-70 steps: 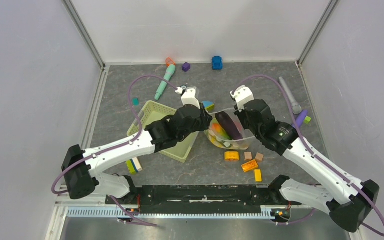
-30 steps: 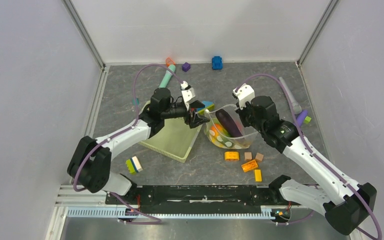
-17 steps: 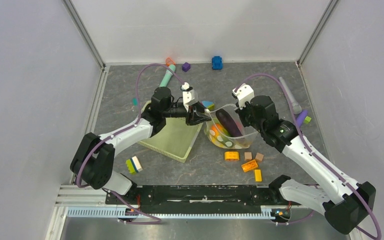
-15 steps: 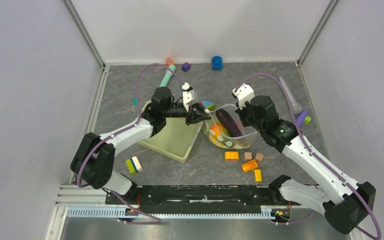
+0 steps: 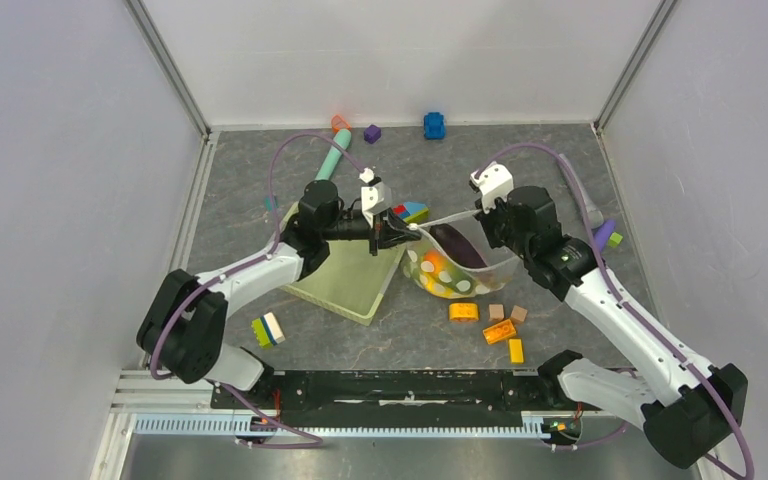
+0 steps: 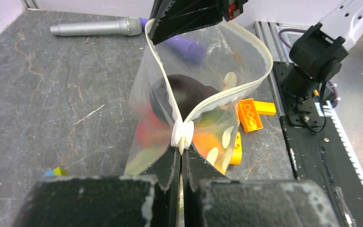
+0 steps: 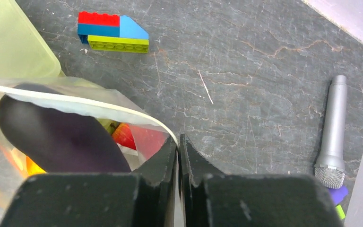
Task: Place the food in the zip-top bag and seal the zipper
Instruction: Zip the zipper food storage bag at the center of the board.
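Clear dotted bag stands between the grippers, food inside, mouth gaping | left gripper has just snapped closed on zipper at its slider | right gripper pinches the opposite rim | filling looks done; sealing pull can start

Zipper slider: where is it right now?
Left wrist view: the white slider sits at the zipper's near end, right at the left gripper's closed fingertips. Top view: at the zip-top bag's left end, just right of the green basket.
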Motion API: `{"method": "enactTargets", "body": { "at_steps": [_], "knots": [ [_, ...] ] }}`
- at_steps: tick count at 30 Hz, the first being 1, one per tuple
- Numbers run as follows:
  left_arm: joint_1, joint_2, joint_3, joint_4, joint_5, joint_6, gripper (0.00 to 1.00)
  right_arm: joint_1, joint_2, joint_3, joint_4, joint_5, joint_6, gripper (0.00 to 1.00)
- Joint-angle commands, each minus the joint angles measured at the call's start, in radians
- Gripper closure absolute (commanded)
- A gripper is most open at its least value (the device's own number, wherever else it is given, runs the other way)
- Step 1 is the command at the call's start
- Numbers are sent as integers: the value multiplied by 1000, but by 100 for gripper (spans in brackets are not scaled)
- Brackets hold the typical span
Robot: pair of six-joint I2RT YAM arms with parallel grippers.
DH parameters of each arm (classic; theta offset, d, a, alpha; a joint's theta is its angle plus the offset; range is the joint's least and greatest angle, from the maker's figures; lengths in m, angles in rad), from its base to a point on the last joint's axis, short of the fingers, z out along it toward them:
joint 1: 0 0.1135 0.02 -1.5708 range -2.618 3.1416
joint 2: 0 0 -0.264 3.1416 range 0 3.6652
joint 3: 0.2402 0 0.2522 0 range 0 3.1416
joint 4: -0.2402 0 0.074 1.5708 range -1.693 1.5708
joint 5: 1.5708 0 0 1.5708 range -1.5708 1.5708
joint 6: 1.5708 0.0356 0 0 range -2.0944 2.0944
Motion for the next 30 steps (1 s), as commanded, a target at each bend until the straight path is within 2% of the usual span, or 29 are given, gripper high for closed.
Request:
{"method": "enactTargets", "body": {
  "at_steps": [1,2,4,5,7,10,18,24,30],
  "knots": [
    [-3,-77,-19,80,-38,-125,98,-24,5,29,51,-82,-59,87],
    [-5,-87,-21,71,-48,-134,98,-25,1,36,46,-151,-80,82],
    [-7,-103,-21,43,-60,-131,98,-25,-24,38,57,-360,-152,54],
    [-9,-108,-22,35,-64,-128,98,-24,-42,35,74,-453,-174,48],
    [-9,-116,-23,16,-75,-123,98,-25,-74,30,116,-590,-194,40],
    [-12,-121,-22,-5,-78,-122,98,-23,-91,30,130,-701,-264,34],
    [-24,-138,-21,-47,-73,-81,98,-4,81,179,20,-847,-378,35],
    [-29,-150,-19,-66,-73,-75,98,96,116,234,-1,-801,-491,36],
    [-31,-159,-18,-88,-79,-64,98,140,129,250,-8,-792,-498,38]
  ]
}}
